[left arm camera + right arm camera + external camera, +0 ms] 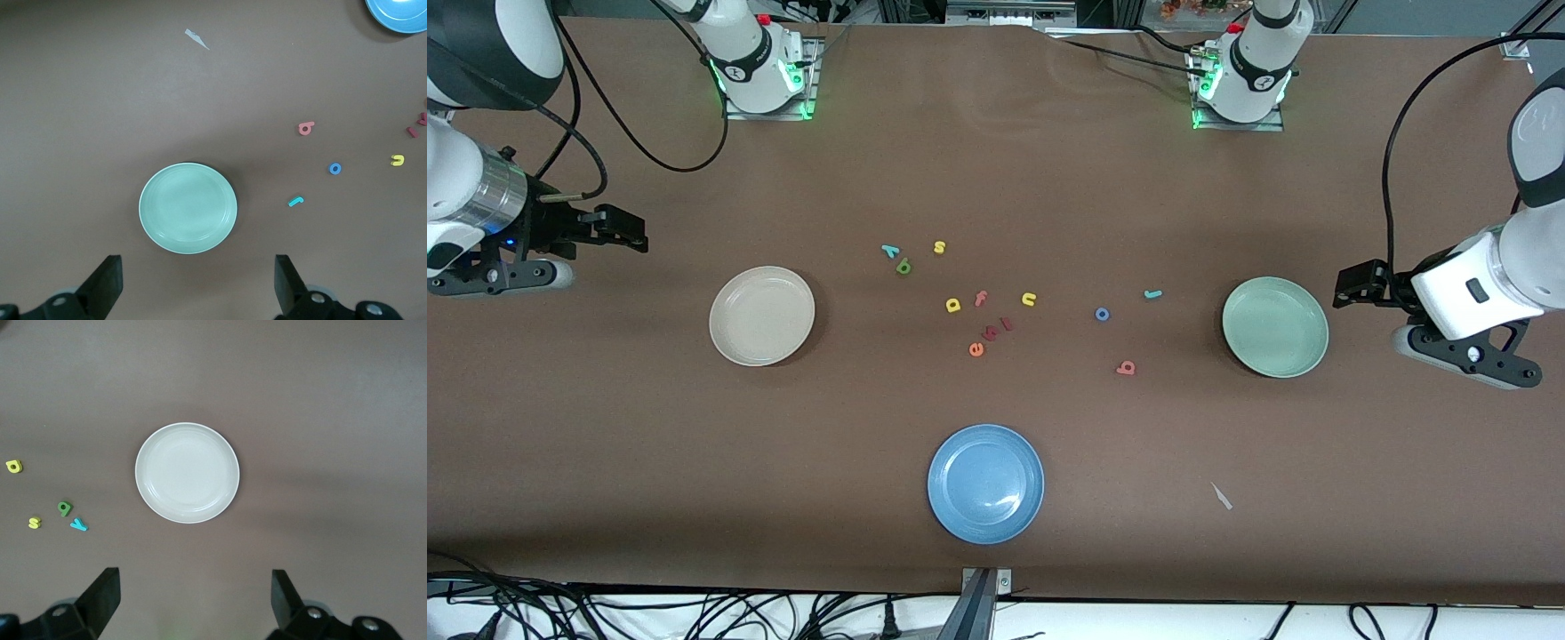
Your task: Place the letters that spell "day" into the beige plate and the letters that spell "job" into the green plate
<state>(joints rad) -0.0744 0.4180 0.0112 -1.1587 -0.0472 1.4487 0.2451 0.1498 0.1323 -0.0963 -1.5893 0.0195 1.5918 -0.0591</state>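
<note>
I am looking at two plates lying bare: the beige plate [761, 316] toward the right arm's end of the tabletop [605, 462], the green plate [1274, 326] toward the left arm's end, every letter lying between them. My right hand [638, 238] is hanging released beside the beige plate, my left hand [1343, 289] released beside the green one. I am worrying about mix-ups: the yellow d [952, 305] is sitting near a yellow n [1029, 299] and s [939, 247], and the teal y [889, 251] is close to the green a [903, 266], so a pinch may be dragging both. The teal j [1152, 294], blue o [1102, 314] and red b [1126, 367] are lying flat and thin, likely slipping under fingertips.
</note>
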